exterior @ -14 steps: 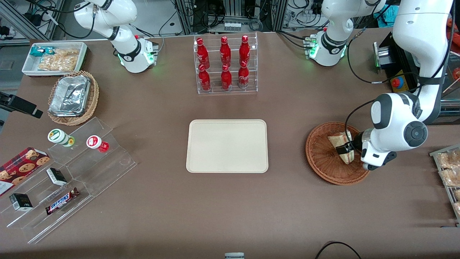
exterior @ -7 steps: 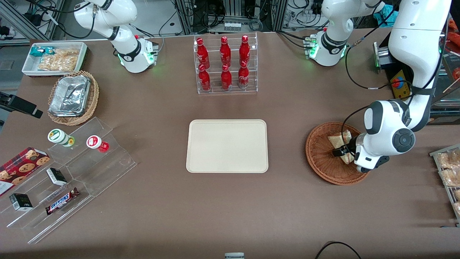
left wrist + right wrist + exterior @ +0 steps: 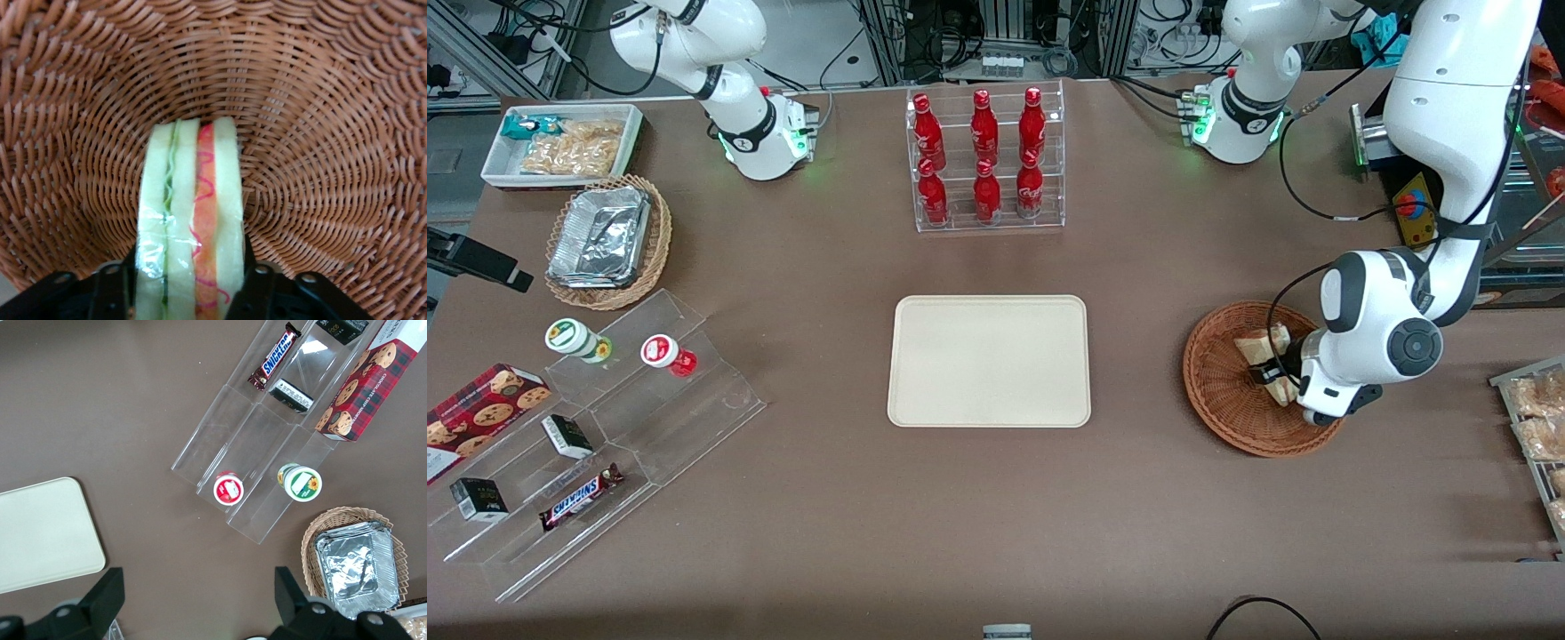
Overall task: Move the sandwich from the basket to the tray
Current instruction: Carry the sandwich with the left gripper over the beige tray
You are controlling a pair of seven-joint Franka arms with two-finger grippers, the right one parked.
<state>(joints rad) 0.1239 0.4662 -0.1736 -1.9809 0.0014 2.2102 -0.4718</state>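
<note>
Woven wicker basket (image 3: 320,100) cradles the layered sandwich (image 3: 190,220), hand (image 3: 190,283) pinching it.

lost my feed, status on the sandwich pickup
Gripper down in the basket, fingers either side of the sandwich. Sandwich not lifted yet. Tray bare, nothing in the way.

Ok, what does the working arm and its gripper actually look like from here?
The left arm is glossy white with dark grey joint bands and round grey caps. A black cable loops along it toward the wrist. Its base glows green. The gripper, down in the basket, has black fingers with small screws.
</note>
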